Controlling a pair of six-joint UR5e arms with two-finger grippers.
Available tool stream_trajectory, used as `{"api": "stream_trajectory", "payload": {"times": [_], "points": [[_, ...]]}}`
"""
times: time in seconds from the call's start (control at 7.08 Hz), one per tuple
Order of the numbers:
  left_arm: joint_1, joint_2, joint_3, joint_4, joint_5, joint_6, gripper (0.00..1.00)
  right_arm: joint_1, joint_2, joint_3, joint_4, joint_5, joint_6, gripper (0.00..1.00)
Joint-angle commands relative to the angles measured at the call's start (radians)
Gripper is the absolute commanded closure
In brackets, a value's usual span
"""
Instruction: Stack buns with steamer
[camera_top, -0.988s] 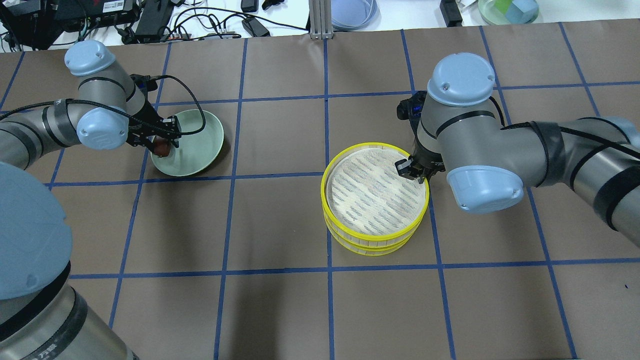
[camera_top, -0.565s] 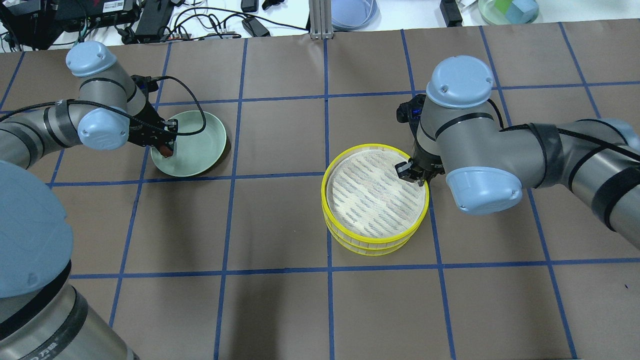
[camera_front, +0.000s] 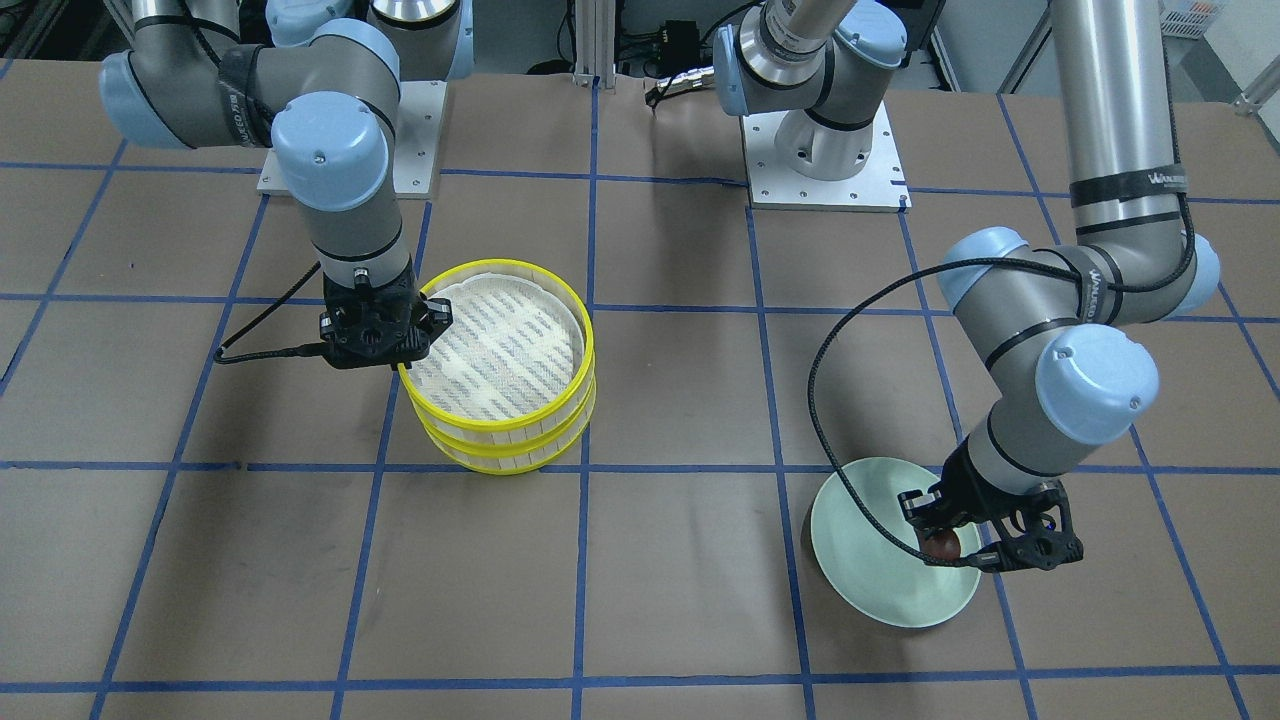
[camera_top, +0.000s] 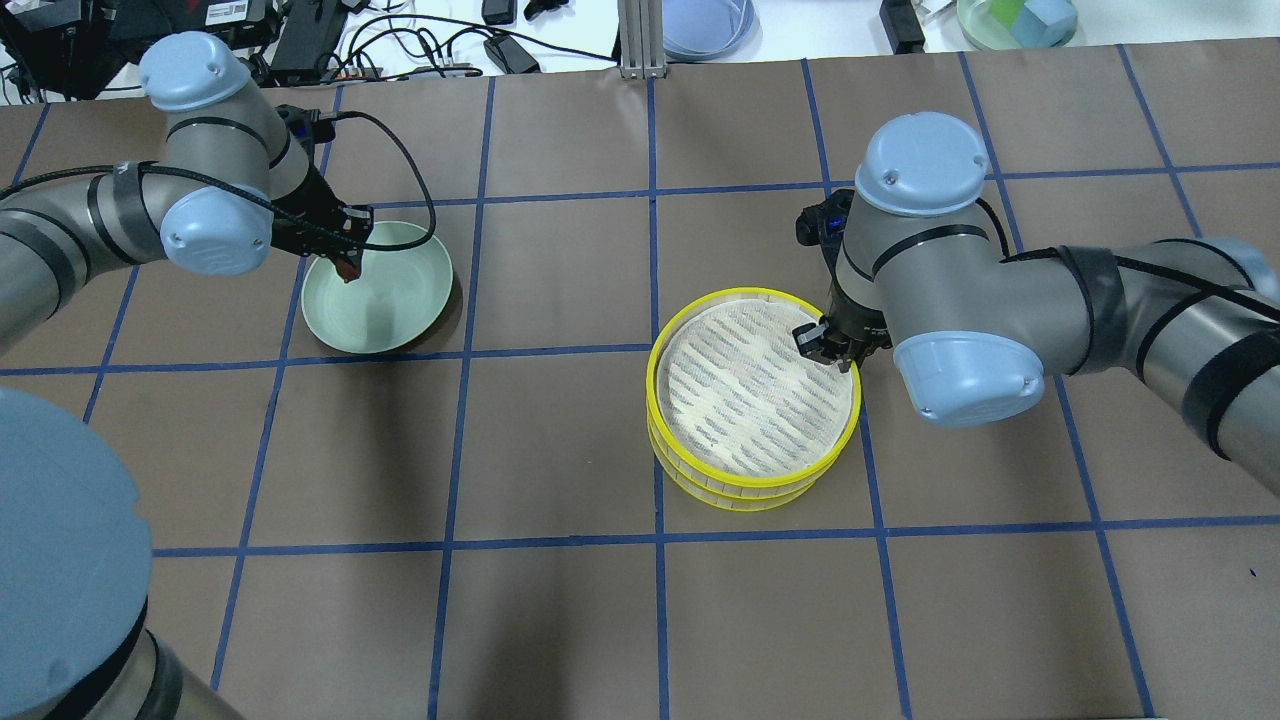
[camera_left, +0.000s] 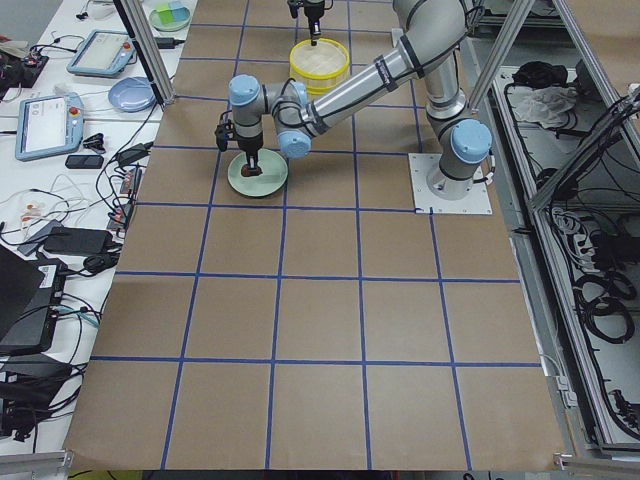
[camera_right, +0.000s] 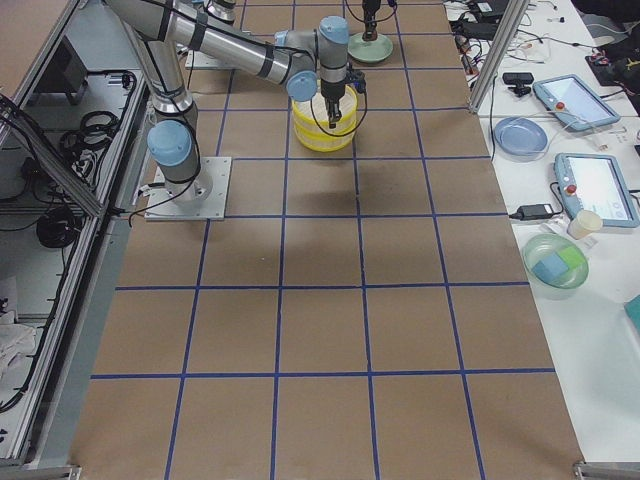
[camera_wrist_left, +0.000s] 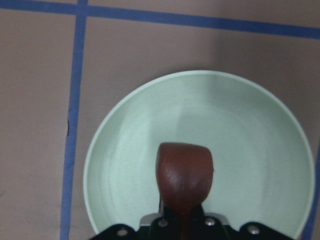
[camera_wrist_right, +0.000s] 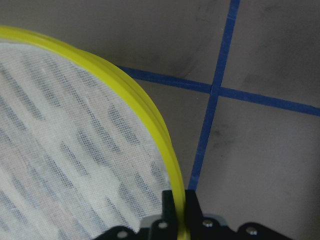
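We see the left arm (camera_top: 120, 215) coming down from high above the table (camera_top: 560, 450), elbow folded, with its wrist turned so that the left gripper (camera_top: 347, 264) points down over the plate (camera_wrist_left: 240, 130). Its fingers are pinched on the dark reddish-brown bun (camera_wrist_left: 184, 172). They hold it above the plate's bowl, near the rim on the robot's left. From the wrist view the bun looks clear of the plate, though we cannot be sure of the gap.

The right arm (camera_top: 1100, 300) reaches in from the other side with its forearm nearly level and its last joints bent straight down. The right gripper (camera_wrist_right: 176, 201) stands upright at the steamer (camera_front: 505, 432), on the part of the rim toward the robot's right. Its fingers are closed astride the yellow rim of the top tier, one inside against the liner (camera_top: 750, 385) and one outside.

By our count there are two arms and two grippers, each gripping something. The steamer has two yellow-rimmed tiers, one on the other, the upper sitting a little out of line with the lower. There is one pale green plate, well apart from the steamer across the blue tape grid. We can make out one bun, the one in the left gripper.
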Motion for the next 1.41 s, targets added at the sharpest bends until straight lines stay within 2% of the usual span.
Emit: {"api": "stream_trajectory", "payload": {"times": [0.0, 0.42, 0.71, 0.99, 1.13, 1.27], "points": [[-0.074, 0.094, 0.005, -0.093, -0.006, -0.067, 0.81, -0.008, 0.004, -0.006, -0.007, 0.001, 0.003, 1.00], [-0.179, 0.193, 0.003, -0.198, 0.000, -0.201, 0.81, -0.012, 0.016, -0.008, -0.007, 0.002, 0.000, 1.00], [-0.245, 0.245, -0.014, -0.242, -0.001, -0.295, 0.82, -0.012, 0.016, -0.008, 0.002, -0.023, 0.003, 0.10], [-0.330, 0.270, -0.018, -0.256, 0.000, -0.422, 0.82, -0.012, 0.012, -0.011, 0.005, -0.022, 0.003, 0.04], [-0.372, 0.271, -0.018, -0.256, -0.004, -0.468, 0.83, -0.013, 0.003, -0.037, 0.005, -0.021, 0.005, 0.04], [-0.418, 0.265, -0.020, -0.256, -0.007, -0.557, 0.84, -0.013, 0.001, -0.108, 0.031, -0.014, 0.006, 0.02]]}}
